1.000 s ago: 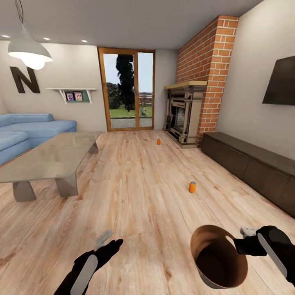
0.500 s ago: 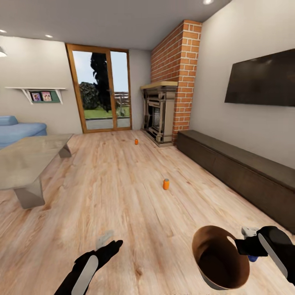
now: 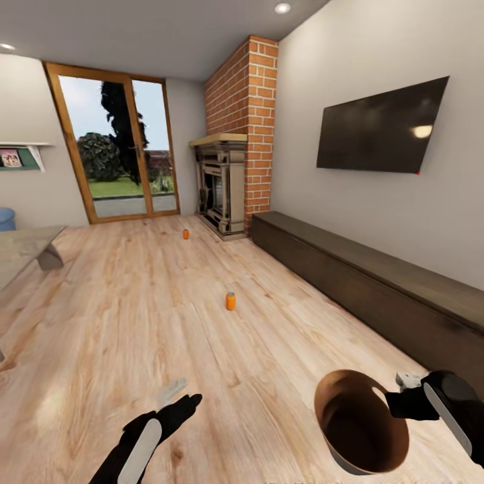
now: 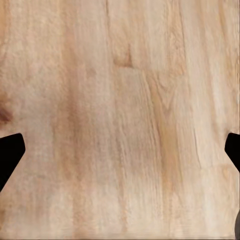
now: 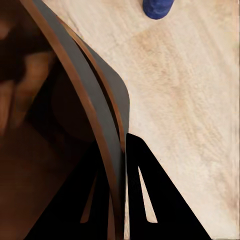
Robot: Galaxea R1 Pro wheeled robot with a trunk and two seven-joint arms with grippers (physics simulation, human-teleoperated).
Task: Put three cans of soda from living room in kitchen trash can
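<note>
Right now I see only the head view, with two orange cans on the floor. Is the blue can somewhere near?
Observer: Yes. The right wrist view shows the blue can on the floor, just beyond the trash can.
Operator: Is the bin really gripped?
Observer: The right tool is shut on its rim, one finger inside the wall, one outside.
Operator: And my other arm?
Observer: The left tool is open, with bare floor between its tips.

Near can [image 3: 230,300] on floor [image 3: 134,323] mid-room; far can [image 3: 185,234] beyond it, before fireplace [image 3: 222,185]. Cabinet [image 3: 376,282] along right wall. Trash can [image 3: 361,420] in right claw [image 3: 403,395]; third can [image 5: 158,7] apparently on floor just beyond.
</note>
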